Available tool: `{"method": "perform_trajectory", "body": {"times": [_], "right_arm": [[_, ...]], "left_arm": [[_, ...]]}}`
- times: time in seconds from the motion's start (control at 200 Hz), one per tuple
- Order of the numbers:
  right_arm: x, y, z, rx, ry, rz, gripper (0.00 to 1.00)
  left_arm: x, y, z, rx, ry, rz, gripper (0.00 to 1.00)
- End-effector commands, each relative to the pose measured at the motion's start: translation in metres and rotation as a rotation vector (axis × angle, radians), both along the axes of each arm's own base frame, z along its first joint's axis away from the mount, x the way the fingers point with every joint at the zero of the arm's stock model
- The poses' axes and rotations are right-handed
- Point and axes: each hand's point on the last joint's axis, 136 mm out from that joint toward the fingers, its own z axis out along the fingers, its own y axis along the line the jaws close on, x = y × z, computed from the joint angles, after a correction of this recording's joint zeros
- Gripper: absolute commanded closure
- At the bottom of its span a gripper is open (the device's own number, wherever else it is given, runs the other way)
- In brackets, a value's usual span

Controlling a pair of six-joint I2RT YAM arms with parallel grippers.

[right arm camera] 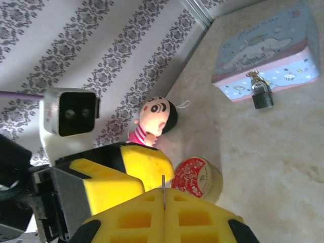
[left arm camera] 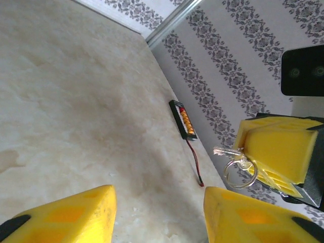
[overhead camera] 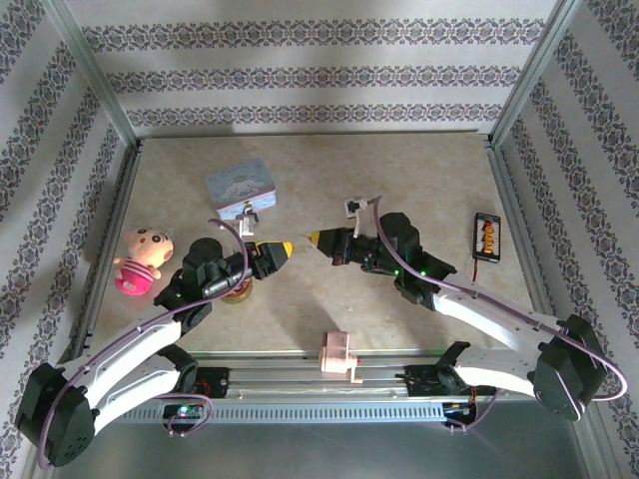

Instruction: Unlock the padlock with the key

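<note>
The padlock (right arm camera: 262, 97), dark-bodied with a silver shackle, hangs on the front clasp of the pale blue tin (right arm camera: 263, 50) at the back left of the table; from above the padlock (overhead camera: 247, 213) is tiny. My right gripper (right arm camera: 163, 191) is shut on the key (right arm camera: 163, 183), a thin sliver sticking out edge-on between its yellow pads. In the left wrist view the key (left arm camera: 226, 151) points left from the right gripper's fingers (left arm camera: 276, 149), with its ring hanging below. My left gripper (left arm camera: 159, 205) is open and holds nothing. Both grippers (overhead camera: 280, 249) (overhead camera: 318, 239) face each other tip to tip mid-table.
A plush doll (overhead camera: 143, 259) lies at the left. A round red-lidded tin (right arm camera: 195, 178) sits under the left arm. A black board with a red wire (overhead camera: 486, 237) lies at the right wall. A pink plastic block (overhead camera: 337, 354) rests at the near edge.
</note>
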Motion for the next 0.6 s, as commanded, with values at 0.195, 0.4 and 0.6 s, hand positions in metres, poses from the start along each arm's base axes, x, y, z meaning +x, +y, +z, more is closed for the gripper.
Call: {"method": "perform_trajectory", "body": {"times": [0.195,0.4,0.6], "right_arm": [[-0.008,0.015,0.02,0.104,-0.038,0.062,1.0],[-0.011,0.021,0.022,0.122,-0.029,0.085,1.0],[-0.014,0.025,0.024,0.129,-0.034,0.1,1.0]], "left_arm": [[-0.006,-0.015,0.044,-0.131,-0.09,-0.084,0.58],[-0.008,-0.018,0.059,-0.183,-0.127,-0.109,0.58],[-0.008,-0.019,0.068,-0.219,-0.148,-0.114,0.57]]}}
